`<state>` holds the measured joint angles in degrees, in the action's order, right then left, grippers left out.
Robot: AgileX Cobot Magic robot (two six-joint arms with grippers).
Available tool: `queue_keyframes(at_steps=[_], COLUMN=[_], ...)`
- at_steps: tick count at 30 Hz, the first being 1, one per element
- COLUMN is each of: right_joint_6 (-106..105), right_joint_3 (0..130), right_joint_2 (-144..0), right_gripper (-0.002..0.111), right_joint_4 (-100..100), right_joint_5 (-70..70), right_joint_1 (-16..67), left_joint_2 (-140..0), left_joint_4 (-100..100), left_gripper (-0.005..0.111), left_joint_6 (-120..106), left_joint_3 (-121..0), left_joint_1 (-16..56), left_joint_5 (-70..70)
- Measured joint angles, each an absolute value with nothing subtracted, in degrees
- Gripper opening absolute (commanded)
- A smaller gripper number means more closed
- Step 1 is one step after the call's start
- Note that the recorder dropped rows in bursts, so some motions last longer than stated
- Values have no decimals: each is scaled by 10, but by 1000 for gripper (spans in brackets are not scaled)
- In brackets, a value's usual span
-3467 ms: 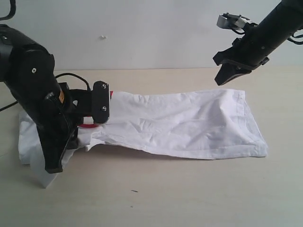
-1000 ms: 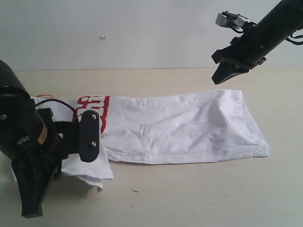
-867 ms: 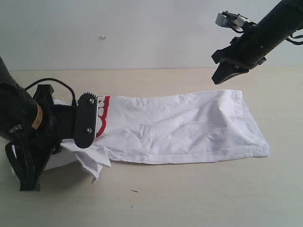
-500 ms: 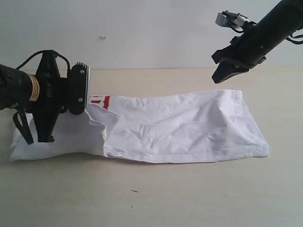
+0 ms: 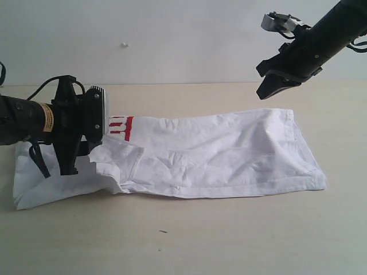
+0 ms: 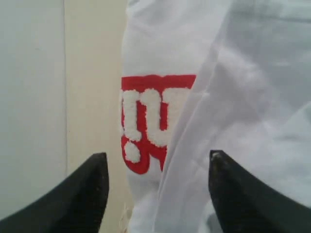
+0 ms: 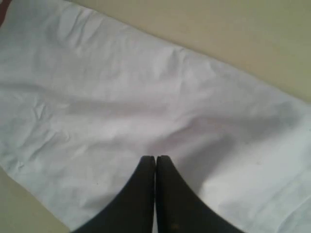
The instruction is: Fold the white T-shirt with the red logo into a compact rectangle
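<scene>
Left claw (image 6: 156, 162) spread apart, the white T-shirt (image 5: 229, 149) lying below it, the red logo (image 6: 146, 121) just beyond its tips. Right claw (image 7: 155, 160) pressed together, empty, with plain shirt cloth beneath.

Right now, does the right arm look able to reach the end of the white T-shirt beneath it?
Probably yes: its fingers hang shut over that end of the white T-shirt, with nothing between them; they would need opening to grip.
</scene>
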<state>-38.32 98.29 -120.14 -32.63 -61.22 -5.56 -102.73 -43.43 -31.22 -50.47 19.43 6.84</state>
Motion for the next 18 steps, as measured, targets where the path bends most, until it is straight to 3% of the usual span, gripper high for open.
queue_keyframes(at_steps=[9, 11, 15, 18], right_joint_6=[-383, -383, -383, -383], right_joint_3=[983, 983, 983, 983], right_joint_2=[-1201, -1201, -1201, -1201], right_gripper=[3, 3, 3, 3], right_joint_4=[-326, -326, -326, -326], right_joint_5=[-610, -610, -610, -610], right_joint_1=[-56, -56, -56, -56], left_joint_2=[-958, -927, -884, -870], left_joint_4=[-422, -400, -355, -304], left_gripper=[58, 47, 6, 0], left_joint_6=[-305, -267, -143, -88], left_joint_3=[-505, -506, -507, -507], left_joint_1=[194, 194, 194, 195], left_joint_5=[79, 57, -27, -109])
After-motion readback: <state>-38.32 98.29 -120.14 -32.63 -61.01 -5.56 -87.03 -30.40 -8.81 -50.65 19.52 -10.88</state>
